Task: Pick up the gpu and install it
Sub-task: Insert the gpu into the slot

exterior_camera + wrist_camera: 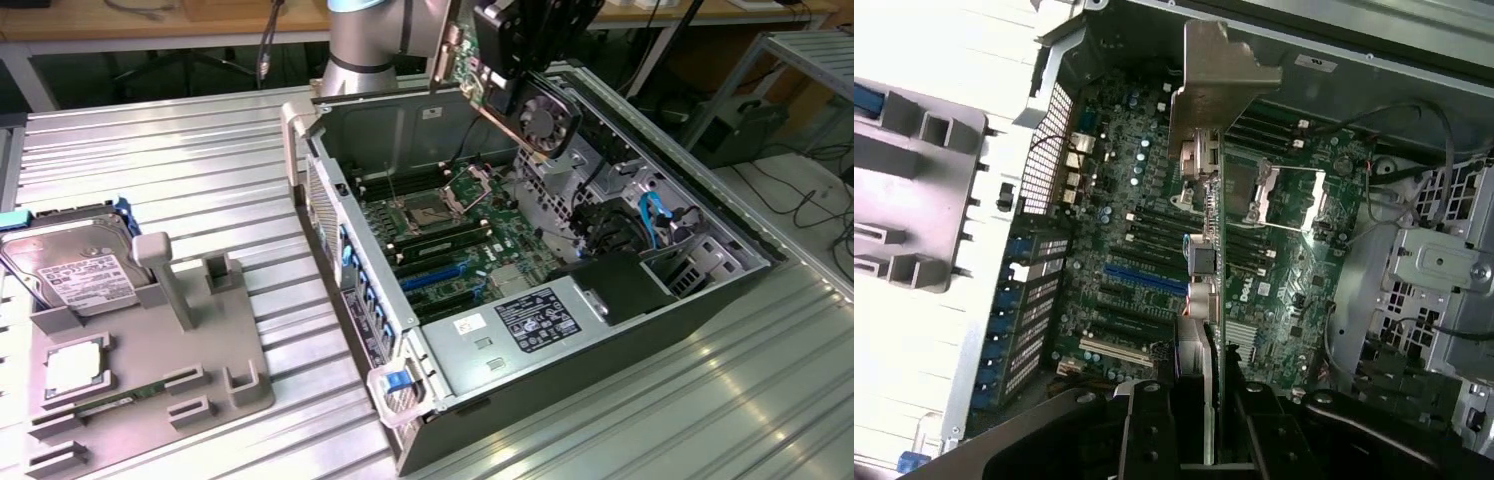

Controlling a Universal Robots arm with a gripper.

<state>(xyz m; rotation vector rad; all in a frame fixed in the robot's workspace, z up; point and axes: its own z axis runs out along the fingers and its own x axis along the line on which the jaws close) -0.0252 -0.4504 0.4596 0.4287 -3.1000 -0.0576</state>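
Claw (518,70) narrowed on the gpu (545,118), pinching 1 edge. The card hangs on edge over the open case (447,345), well clear of the board (441,215). From the wrist it reads edge-on, bracket (1222,85) at the end away from the claw. Upright hold likely keeps the connector edge aimed at the slots (1144,280). Case lies on its side on the surface (174,150), open upward for access. Card not yet seated

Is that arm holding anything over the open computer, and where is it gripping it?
Yes: the gpu, pinched by its upper edge between the jaws.
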